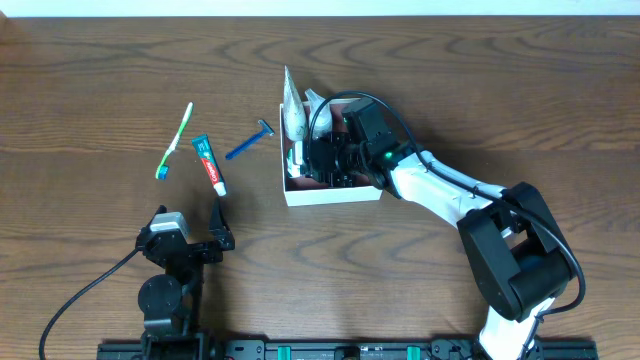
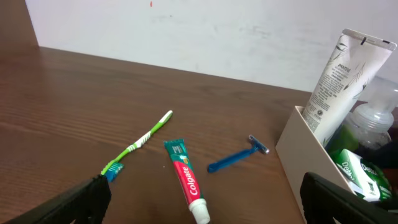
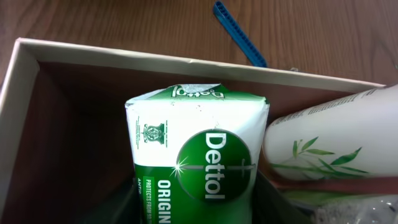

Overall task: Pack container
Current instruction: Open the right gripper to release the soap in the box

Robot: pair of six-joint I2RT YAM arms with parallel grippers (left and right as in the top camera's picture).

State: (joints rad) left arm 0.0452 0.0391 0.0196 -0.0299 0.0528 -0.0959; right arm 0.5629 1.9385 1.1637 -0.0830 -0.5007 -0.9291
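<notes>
The container [image 1: 332, 196], a shallow white box with a pinkish-brown inside, sits mid-table. It also shows in the left wrist view [image 2: 297, 152] and the right wrist view [image 3: 118, 55]. My right gripper [image 1: 322, 160] reaches inside it and is shut on a green Dettol soap pack [image 3: 198, 155] low over the box floor [image 3: 74, 124]. A white tube [image 3: 329, 137] leans against the box's left wall [image 1: 293, 108]. My left gripper [image 1: 190, 245] is open and empty near the front left, with its jaws [image 2: 205, 193] facing the toothpaste.
A green toothbrush [image 1: 175, 140], a red-green toothpaste tube [image 1: 209, 165] and a blue razor [image 1: 250, 141] lie on the wooden table left of the box. A foam pump bottle [image 2: 373, 115] stands inside the box.
</notes>
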